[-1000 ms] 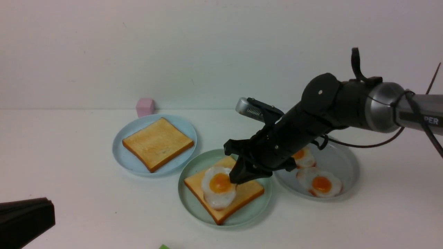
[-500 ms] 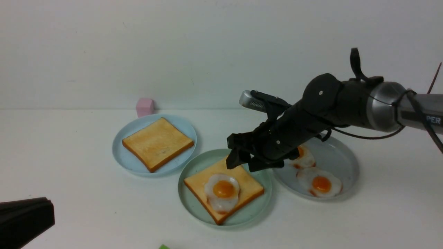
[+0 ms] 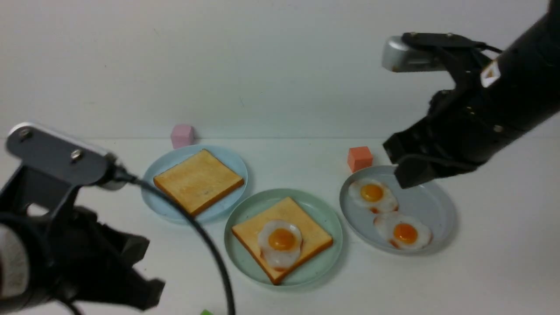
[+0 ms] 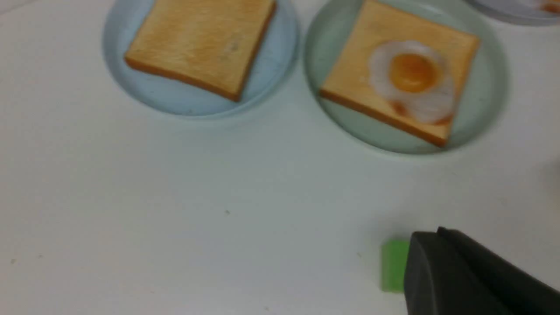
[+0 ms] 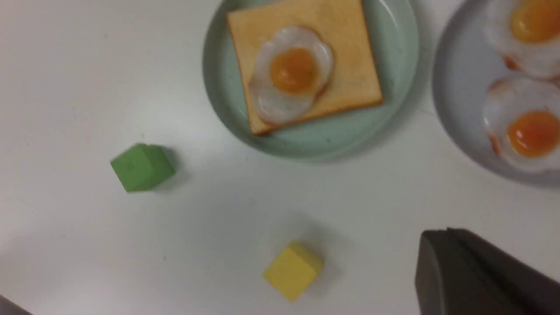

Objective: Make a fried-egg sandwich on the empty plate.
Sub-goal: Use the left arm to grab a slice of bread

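right gripper [image 3: 413, 171]: jaws closed, empty, raised by grey plate [image 3: 431, 205], clear of stack | left gripper [image 3: 146, 294]: jaws closed, empty, raised | egg [image 3: 280, 242] on toast [image 3: 308, 218] on mint plate [image 3: 245, 211] | second toast [image 3: 199, 181] on blue plate [image 3: 162, 205], likely the lid

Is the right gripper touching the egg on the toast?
Apart. Front view shows the right gripper hanging near the grey plate, far from the egg on the toast.
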`<state>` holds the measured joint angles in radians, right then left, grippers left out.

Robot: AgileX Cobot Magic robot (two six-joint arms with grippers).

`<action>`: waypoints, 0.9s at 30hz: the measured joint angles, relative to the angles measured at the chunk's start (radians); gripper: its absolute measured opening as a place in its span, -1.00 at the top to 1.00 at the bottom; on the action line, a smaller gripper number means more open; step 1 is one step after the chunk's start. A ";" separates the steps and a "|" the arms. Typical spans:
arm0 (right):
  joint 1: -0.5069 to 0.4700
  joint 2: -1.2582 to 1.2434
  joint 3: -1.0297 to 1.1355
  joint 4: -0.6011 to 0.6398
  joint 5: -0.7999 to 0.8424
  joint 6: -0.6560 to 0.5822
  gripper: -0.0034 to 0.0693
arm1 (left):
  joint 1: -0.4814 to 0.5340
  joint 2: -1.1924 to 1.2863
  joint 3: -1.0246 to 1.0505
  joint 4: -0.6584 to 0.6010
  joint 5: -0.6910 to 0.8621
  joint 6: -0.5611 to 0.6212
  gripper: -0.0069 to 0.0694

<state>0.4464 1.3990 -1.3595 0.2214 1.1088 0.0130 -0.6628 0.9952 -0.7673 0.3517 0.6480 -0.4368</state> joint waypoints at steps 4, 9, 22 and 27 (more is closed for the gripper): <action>0.042 -0.153 0.103 -0.030 0.017 0.045 0.91 | 0.173 0.210 -0.124 -0.187 -0.043 0.257 0.85; 0.101 -0.267 0.180 -0.038 0.027 0.058 0.89 | 0.320 0.432 -0.281 -0.525 0.009 0.628 0.85; 0.266 -0.531 0.201 -0.046 0.057 -0.013 0.88 | 0.436 0.903 -0.650 -0.669 0.096 0.881 0.85; 0.271 -0.573 0.201 -0.068 0.056 -0.013 0.88 | 0.361 0.954 -0.667 -0.439 -0.004 0.850 0.64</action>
<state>0.7176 0.8262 -1.1583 0.1535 1.1647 0.0000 -0.3019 1.9491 -1.4341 -0.0873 0.6436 0.4135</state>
